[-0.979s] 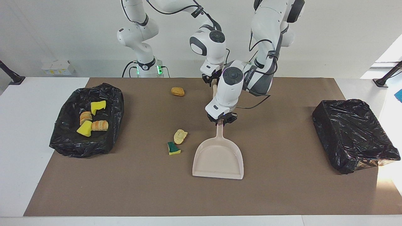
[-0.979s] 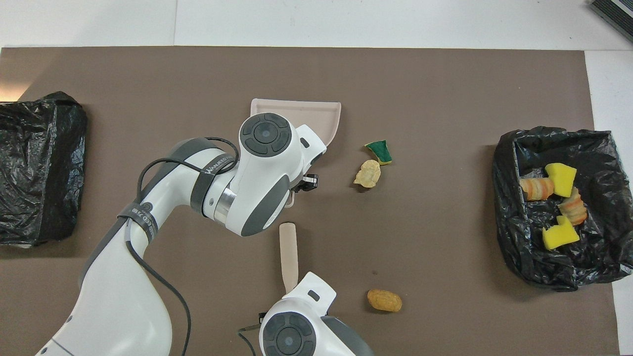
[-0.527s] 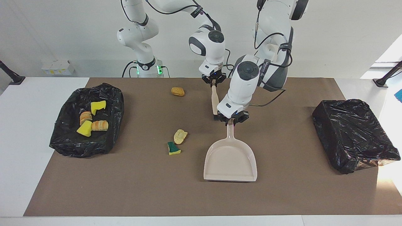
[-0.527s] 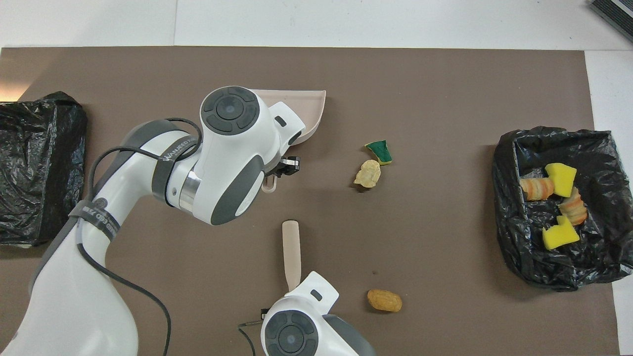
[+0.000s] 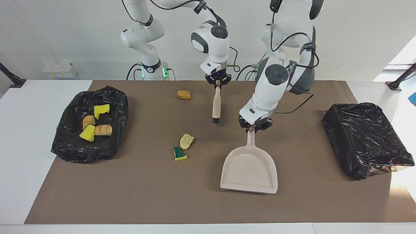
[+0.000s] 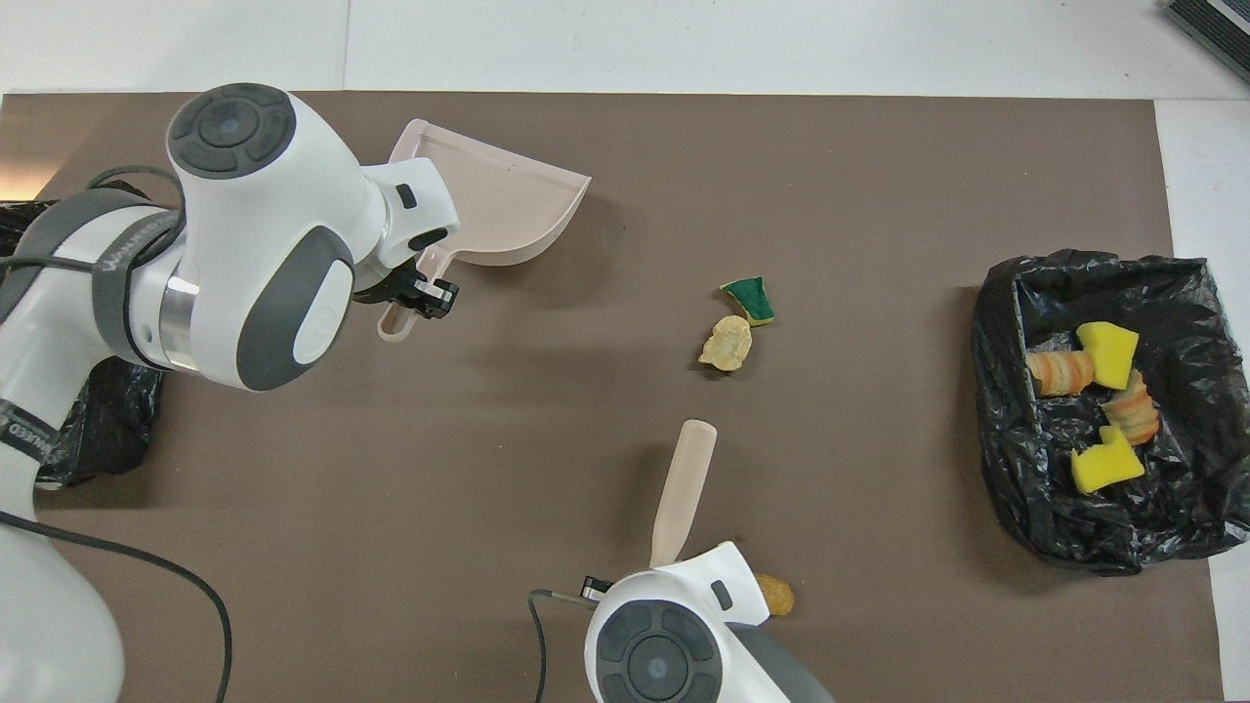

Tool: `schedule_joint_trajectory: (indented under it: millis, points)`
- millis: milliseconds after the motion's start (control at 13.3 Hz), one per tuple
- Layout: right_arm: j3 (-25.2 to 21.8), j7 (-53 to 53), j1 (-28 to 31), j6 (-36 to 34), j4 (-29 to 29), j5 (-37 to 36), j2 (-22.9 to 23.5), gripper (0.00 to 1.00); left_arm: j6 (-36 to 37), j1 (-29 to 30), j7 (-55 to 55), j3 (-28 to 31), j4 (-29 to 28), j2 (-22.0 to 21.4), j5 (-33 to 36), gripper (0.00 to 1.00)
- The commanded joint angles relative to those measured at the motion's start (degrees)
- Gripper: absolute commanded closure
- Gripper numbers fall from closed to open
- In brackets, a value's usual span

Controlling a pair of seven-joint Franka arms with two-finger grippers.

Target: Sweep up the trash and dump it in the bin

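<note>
Right gripper [image 5: 217, 83] clenches the brush [image 5: 216, 105], left gripper [image 5: 255, 127] clenches the dustpan [image 5: 249, 169] lower-center, so sponge [image 5: 179, 153] could get flicked past it.

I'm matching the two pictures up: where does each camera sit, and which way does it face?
Facing view: high across the table, looking at both arms and their bases.
Overhead view: above the robots' end, looking steeply down; wrists and forearms show.
Shared: left gripper holding the dustpan, right gripper holding the brush.
</note>
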State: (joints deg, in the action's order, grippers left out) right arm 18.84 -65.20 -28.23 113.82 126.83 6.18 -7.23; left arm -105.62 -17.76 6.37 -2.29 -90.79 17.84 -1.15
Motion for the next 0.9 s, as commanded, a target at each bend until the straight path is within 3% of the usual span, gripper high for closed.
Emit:
schedule_joint_trajectory:
  millis: [0,376,527,828]
  points:
    - [0.3,-3.7,1.2,-4.3,1.0,2.1,-2.8,1.0,3.8,2.8,10.4,-0.3,-0.8,-1.2,1.1,1.0]
    - [0.3,-8.5,3.1,-16.7,1.0,3.1,-3.9,1.0,6.9,4.4,35.6,-0.1,-4.4,-3.5,6.6,1.0]
    - [0.2,-9.1,3.8,-18.5,1.5,8.8,-4.5,1.0,6.2,4.2,40.6,-0.2,-7.7,-5.3,8.6,1.0]
    - [0.2,-9.2,6.4,-22.4,2.1,12.5,-4.7,1.0,-5.9,2.6,40.9,-0.2,-24.0,-13.7,10.2,1.0]
